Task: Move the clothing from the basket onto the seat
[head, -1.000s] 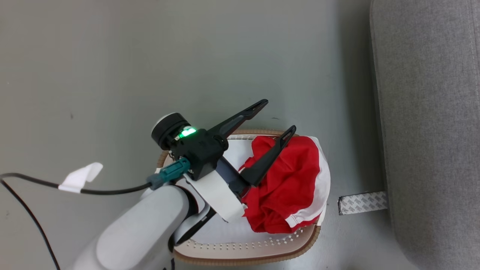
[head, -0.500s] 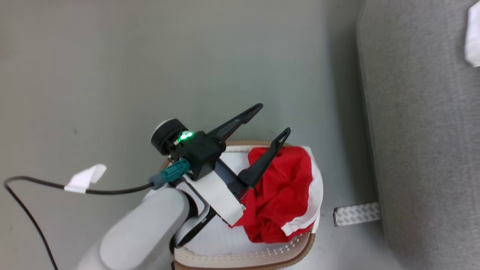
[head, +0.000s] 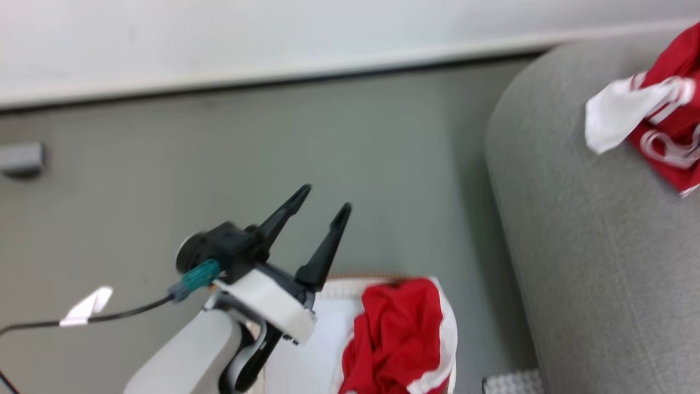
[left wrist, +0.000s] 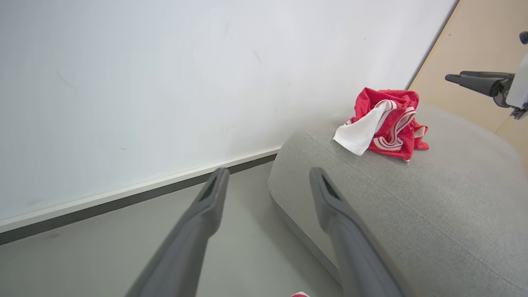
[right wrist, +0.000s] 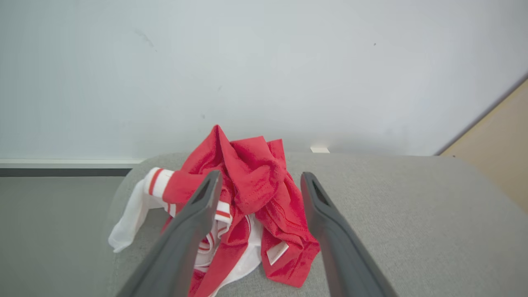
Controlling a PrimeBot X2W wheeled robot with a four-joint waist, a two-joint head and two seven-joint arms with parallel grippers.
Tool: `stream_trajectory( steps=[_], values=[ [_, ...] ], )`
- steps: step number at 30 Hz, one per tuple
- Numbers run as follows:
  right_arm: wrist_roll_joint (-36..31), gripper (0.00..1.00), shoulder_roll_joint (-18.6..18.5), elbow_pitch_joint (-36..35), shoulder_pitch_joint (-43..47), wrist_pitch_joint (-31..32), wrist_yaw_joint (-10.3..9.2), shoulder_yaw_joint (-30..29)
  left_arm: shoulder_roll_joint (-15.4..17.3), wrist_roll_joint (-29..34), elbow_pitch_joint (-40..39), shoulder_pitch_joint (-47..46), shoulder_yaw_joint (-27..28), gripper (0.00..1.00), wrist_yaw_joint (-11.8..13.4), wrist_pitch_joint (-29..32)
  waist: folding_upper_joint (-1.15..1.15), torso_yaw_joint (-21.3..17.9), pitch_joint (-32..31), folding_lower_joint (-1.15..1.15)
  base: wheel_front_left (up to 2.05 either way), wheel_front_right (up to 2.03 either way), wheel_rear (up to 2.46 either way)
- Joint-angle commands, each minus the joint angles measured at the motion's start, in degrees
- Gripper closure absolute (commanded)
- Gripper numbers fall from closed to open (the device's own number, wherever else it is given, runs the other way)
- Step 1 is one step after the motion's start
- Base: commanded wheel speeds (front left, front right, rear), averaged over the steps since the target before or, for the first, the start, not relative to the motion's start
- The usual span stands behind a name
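One red and white piece of clothing (head: 399,334) lies crumpled in the white basket (head: 355,277) at the bottom of the head view. My left gripper (head: 326,198) is open and empty, hanging over the basket's far left rim with its fingers pointing out over the floor. A second red piece of clothing (right wrist: 247,165) lies bunched on the grey seat (right wrist: 392,214) near its rounded corner. My right gripper (right wrist: 260,177) is open, held back to the right of that piece, holding nothing. The left wrist view shows the same clothing (left wrist: 387,128) on the seat (left wrist: 412,206), beyond my left gripper (left wrist: 268,173).
A white wall with a dark baseboard (head: 273,74) runs behind the grey floor. A black cable with a white tag (head: 85,306) trails at the left. A patterned grey strip (head: 508,383) lies on the floor by the seat's base. A tan panel (right wrist: 495,132) stands at the right.
The head camera has tilted up, bringing the wall and the clothing on the seat into view. My left gripper has lifted off the basket's clothing towards the rim. My right gripper has opened.
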Motion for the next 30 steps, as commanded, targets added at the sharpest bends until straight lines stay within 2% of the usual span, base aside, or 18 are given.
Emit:
stream_trajectory(
  steps=[1, 7, 13, 19, 23, 30],
  values=[
    [0.88, 0.0, -0.72, -1.45, 1.87, -0.19, -0.13, 0.67, 0.22, -0.69, 0.2, 1.72, 0.63, 0.0, 0.57, -0.69, 0.0, 0.68, -6.06, 0.01, 0.0, 0.0, 0.0],
    [7.03, 0.0, 0.5, -8.73, 7.67, -1.35, -0.13, 3.25, 1.29, -2.9, 0.69, 6.37, 3.92, 0.0, 3.13, -1.41, 0.0, 2.18, -12.93, 0.01, 0.0, 0.0, 0.0],
    [9.57, 0.0, 3.28, -16.06, 14.62, -3.69, -0.13, 3.24, 2.79, -4.22, 0.24, 10.78, 7.82, 0.0, 5.8, -1.78, 0.0, 3.49, -17.37, 0.01, 0.0, 0.0, 0.0],
    [8.54, 0.0, 8.37, -22.44, 22.22, -7.33, -0.13, 3.54, 3.74, -5.65, -1.22, 16.04, 12.51, 0.0, 8.61, -1.94, 0.0, 4.53, -19.97, 0.01, 0.0, 0.0, 0.0],
    [8.6, 0.0, 13.11, -26.51, 27.02, -10.06, -0.13, 4.4, 3.48, -5.06, -2.95, 19.32, 16.56, 0.0, 10.02, -1.95, 0.0, 4.85, -20.42, 0.01, 0.0, 0.0, 0.0],
    [8.66, 0.0, 19.43, -29.35, 34.73, -14.19, -0.13, 8.54, 1.81, -1.16, -4.51, 24.9, 22.22, 0.0, 10.19, -1.93, 0.0, 4.98, -21.15, 0.01, 0.0, 0.0, 0.0]
  ],
)
